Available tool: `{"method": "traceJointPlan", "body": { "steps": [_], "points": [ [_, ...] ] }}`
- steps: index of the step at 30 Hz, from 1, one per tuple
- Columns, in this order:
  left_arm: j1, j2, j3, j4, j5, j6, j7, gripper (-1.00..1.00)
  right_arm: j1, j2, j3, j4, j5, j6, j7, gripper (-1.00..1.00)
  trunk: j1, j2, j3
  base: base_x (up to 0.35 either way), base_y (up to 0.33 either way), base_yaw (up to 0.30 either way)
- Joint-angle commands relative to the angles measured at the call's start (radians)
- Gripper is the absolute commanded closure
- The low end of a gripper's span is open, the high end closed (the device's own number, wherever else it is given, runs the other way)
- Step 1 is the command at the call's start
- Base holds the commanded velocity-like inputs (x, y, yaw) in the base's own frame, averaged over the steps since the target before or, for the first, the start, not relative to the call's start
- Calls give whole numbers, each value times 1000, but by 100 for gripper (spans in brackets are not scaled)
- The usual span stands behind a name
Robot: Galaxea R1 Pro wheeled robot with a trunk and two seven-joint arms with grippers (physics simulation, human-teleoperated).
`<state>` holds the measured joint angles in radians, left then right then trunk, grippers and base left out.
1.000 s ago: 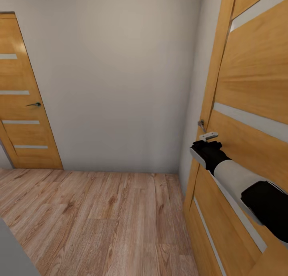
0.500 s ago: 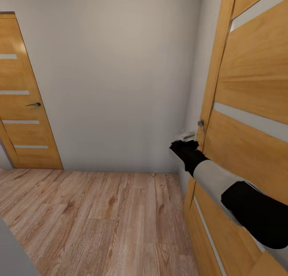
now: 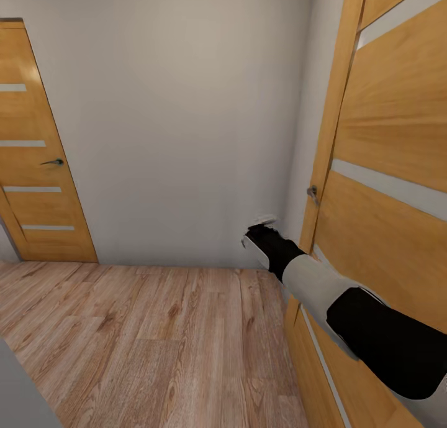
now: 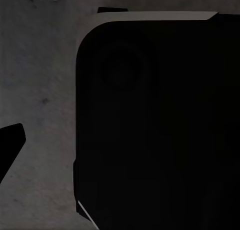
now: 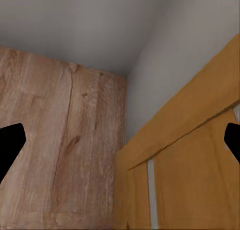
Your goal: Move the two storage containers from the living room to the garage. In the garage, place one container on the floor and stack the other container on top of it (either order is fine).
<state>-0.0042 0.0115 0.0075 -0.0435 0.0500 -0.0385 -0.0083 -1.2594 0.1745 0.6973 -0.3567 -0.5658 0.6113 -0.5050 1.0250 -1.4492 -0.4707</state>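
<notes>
One right gripper (image 3: 259,224) has drawn away from the door handle (image 3: 312,194).

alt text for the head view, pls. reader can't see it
The robot's right arm reaches forward beside a wooden door at the picture's right, its gripper apart from the door handle, against a pale wall. A second wooden door stands at the far left, above a light wood-plank floor.
</notes>
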Motion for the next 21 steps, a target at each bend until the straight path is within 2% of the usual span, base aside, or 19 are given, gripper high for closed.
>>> {"method": "traceJointPlan", "body": {
  "steps": [1,6,7,8,10,13,21],
  "points": [
    [0,0,0,1,5,-3,-1,-100,14,0,7,0,-9,1,15,-100,0,-1,-1,0,0,0],
    [0,1,0,1,5,-3,-1,-100,108,0,7,1,-11,-24,59,-100,0,-1,-1,0,0,0],
    [0,1,0,1,5,-3,-1,-100,175,0,8,1,-5,-33,65,-100,0,-1,-1,0,0,0],
    [0,1,0,1,5,-3,-1,-100,195,0,8,1,-3,-37,66,-100,0,-1,-1,0,0,0],
    [0,1,0,1,5,-3,-2,-100,300,0,11,1,2,-62,68,-100,0,-1,-1,0,0,0],
    [0,1,1,1,6,-3,-5,-100,405,0,14,1,3,-103,70,-100,0,-1,-1,0,0,0],
    [0,1,3,2,7,-3,-7,-100,555,0,18,29,15,-159,73,-100,0,-1,-1,0,0,0]
  ]
}}
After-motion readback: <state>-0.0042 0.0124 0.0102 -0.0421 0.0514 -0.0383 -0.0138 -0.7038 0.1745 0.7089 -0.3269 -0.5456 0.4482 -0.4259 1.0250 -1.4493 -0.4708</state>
